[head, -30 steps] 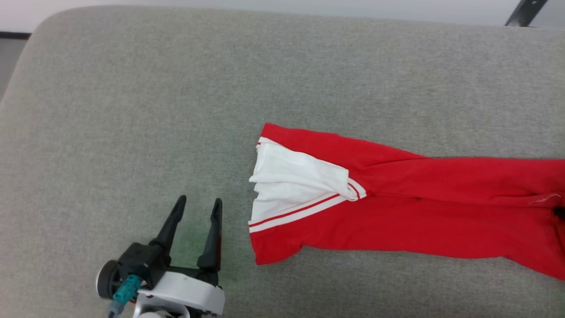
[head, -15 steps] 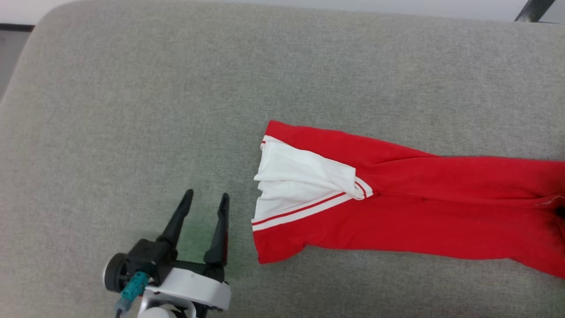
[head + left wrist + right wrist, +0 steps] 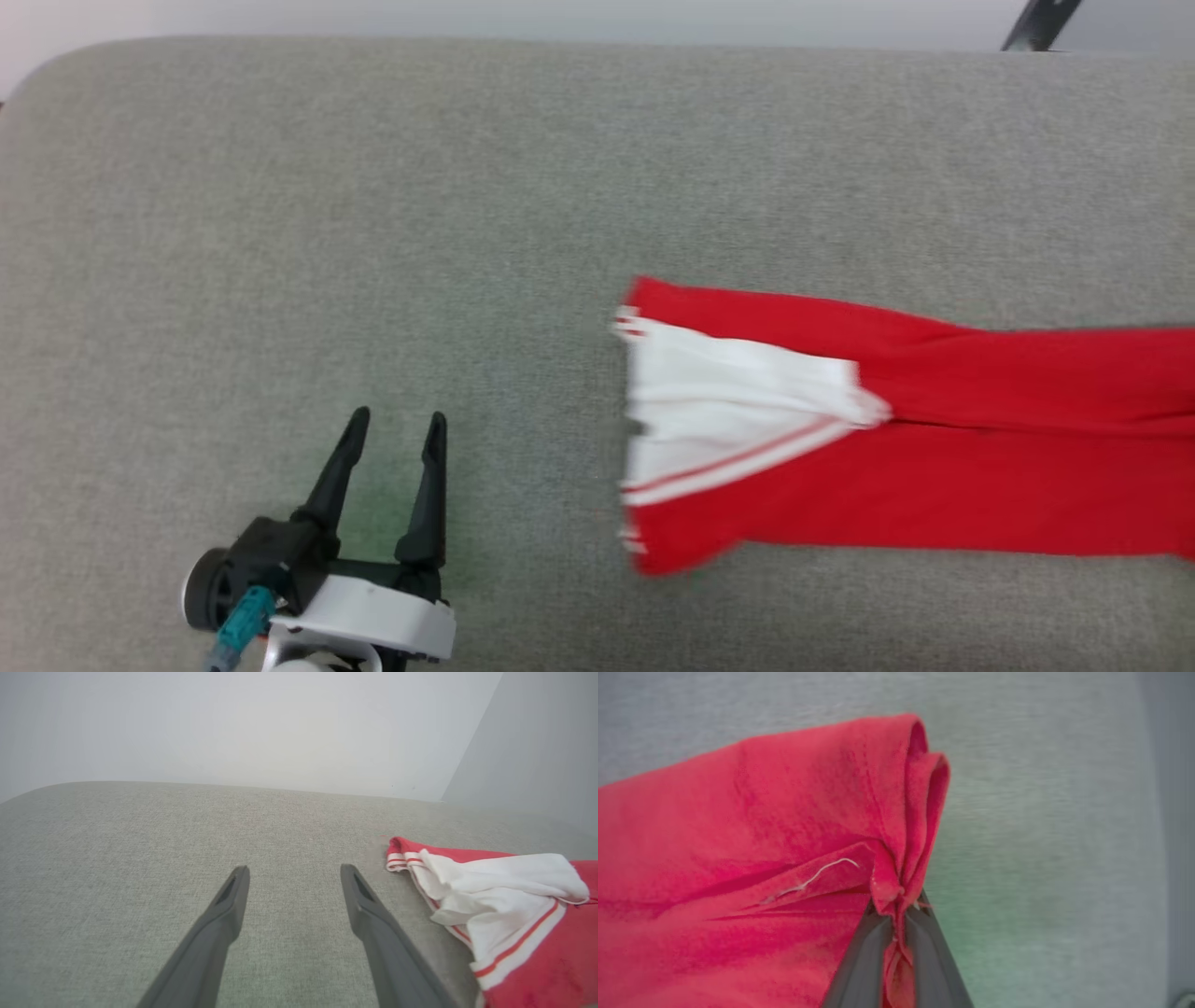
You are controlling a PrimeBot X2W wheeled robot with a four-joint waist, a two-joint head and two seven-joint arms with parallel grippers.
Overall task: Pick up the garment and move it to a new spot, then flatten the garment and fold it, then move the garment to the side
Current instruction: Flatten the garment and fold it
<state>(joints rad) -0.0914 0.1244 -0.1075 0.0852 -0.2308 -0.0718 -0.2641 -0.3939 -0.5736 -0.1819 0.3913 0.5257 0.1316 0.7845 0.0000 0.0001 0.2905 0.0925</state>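
- The garment (image 3: 980, 448), a red T-shirt, is shown lying in a long band across the right half of a grey upholstered surface (image 3: 327, 233). It is cut off by the right edge of the head view.
- Its white sleeve end (image 3: 728, 401), bordered by thin red-and-white stripes, is turned toward the left gripper (image 3: 398, 415).
- The left gripper is seen low over the surface at lower left, near the sleeve end but apart from it. Its fingers are spread wide, with nothing between them.
- The right gripper (image 3: 896, 910) is seen clamped on a bunched red edge of the garment, where the cloth is gathered into folds at the fingertips.
- A loose pale thread (image 3: 817, 875) lies on the red cloth just beside the pinch.
- A pale wall (image 3: 233, 728) is seen behind the surface.
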